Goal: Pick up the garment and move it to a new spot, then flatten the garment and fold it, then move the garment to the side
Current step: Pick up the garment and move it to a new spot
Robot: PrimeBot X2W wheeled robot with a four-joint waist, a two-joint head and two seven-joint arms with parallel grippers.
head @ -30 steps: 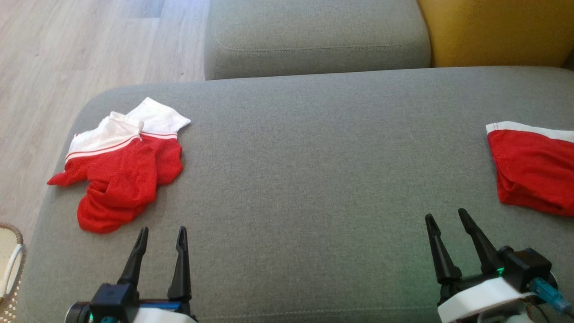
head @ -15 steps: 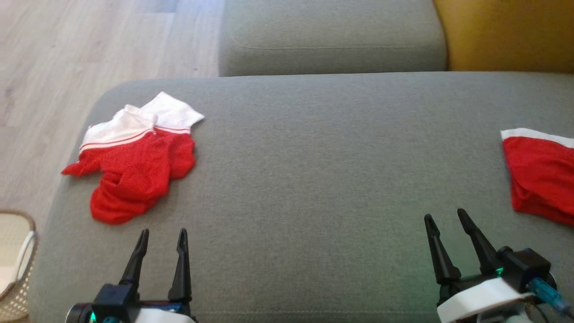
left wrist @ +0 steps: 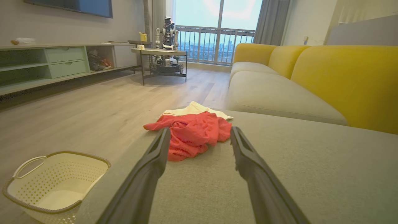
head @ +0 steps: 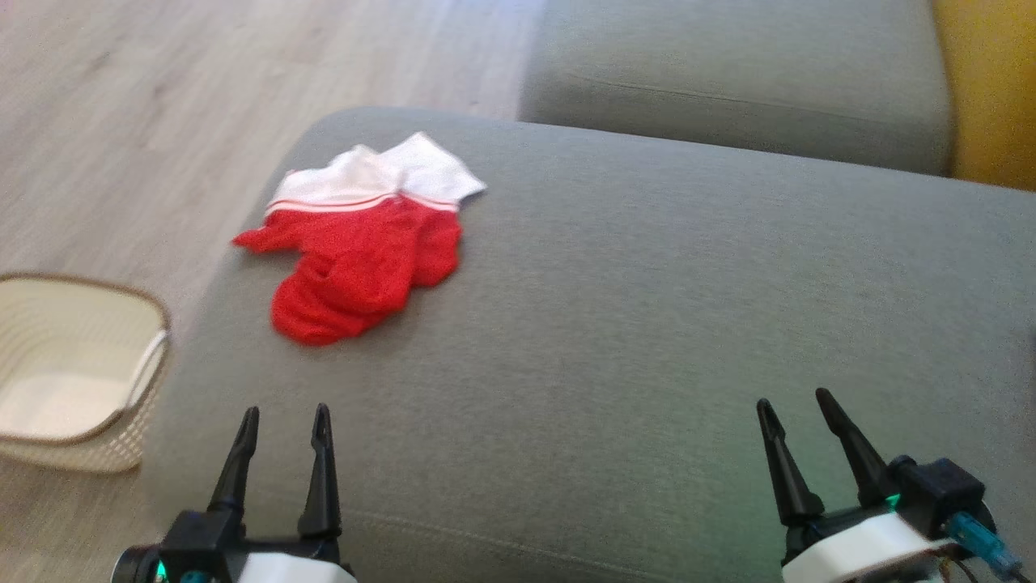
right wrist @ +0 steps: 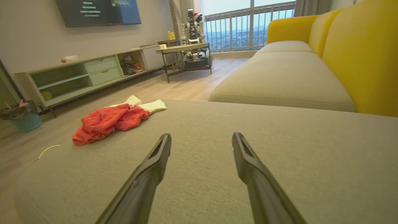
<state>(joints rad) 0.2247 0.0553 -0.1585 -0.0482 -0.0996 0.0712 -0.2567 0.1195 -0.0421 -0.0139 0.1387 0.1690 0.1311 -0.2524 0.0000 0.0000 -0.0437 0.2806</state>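
A crumpled red and white garment lies near the far left end of the grey sofa seat. It also appears ahead in the left wrist view as the garment and off to the left in the right wrist view as the garment. My left gripper hovers open over the seat's front edge, a short way in front of the garment, with nothing between its fingers. My right gripper is open too, far to the right of the garment, with nothing held.
A cream perforated basket stands on the wooden floor left of the sofa. A second grey seat cushion and a yellow backrest lie beyond. A low table and TV shelf stand across the room.
The head camera has swung to the left: the garment now sits nearer the middle, the basket has come into view, and the second red garment at the right has left the picture. Both grippers stay open.
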